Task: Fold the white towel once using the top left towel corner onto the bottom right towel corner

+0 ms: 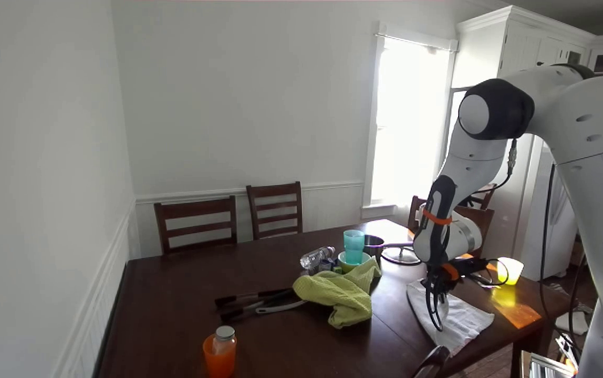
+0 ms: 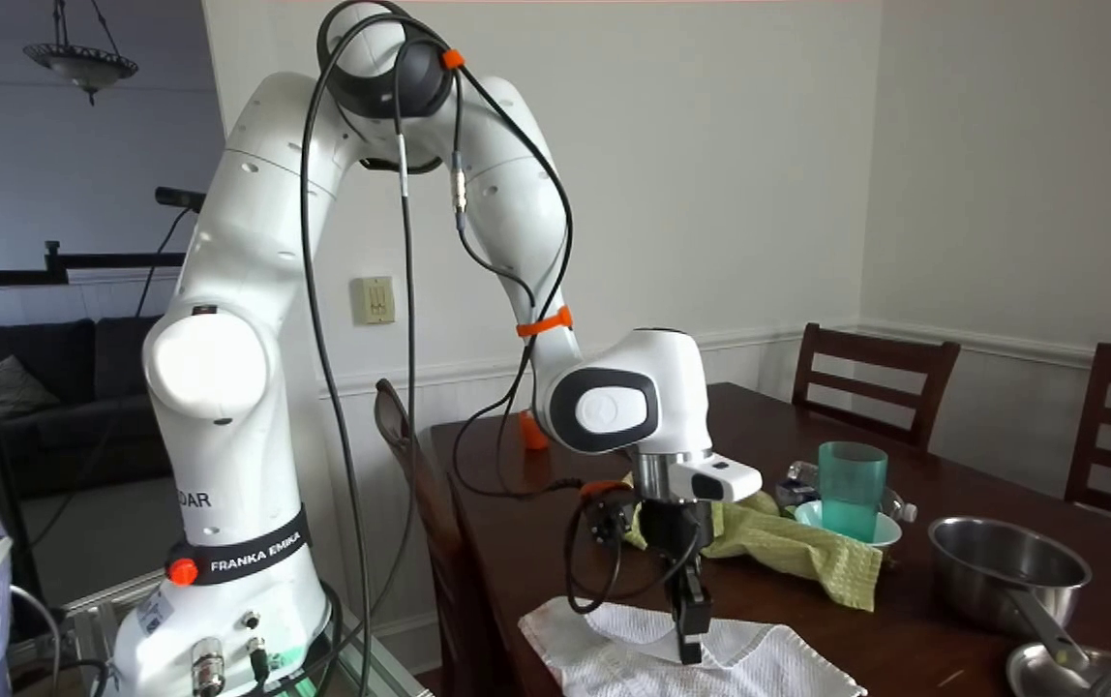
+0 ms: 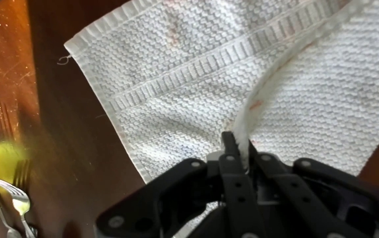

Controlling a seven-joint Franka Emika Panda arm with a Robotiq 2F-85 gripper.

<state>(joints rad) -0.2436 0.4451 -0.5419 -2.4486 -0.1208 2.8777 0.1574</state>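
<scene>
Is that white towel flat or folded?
Partly folded: in the wrist view, one flap of the towel overlaps the rest, its edge pinched between the jaws.

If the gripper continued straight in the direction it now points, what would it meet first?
Probably the towel: the gripper points down, pinching a raised edge of it, with more towel apparently lying below on the table. Any gap between is hard to judge.

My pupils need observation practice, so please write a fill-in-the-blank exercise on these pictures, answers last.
The textured cloth towel pinched by the black fingers is coloured ____.
The translucent teal cup stands ____ the small white bowl.
The clear, silver-lidded container sits in a round cup coloured ____.
In the wrist view, a silver metal fork lies to the towel's ____.
Missing words: white; inside; orange; left.
</scene>
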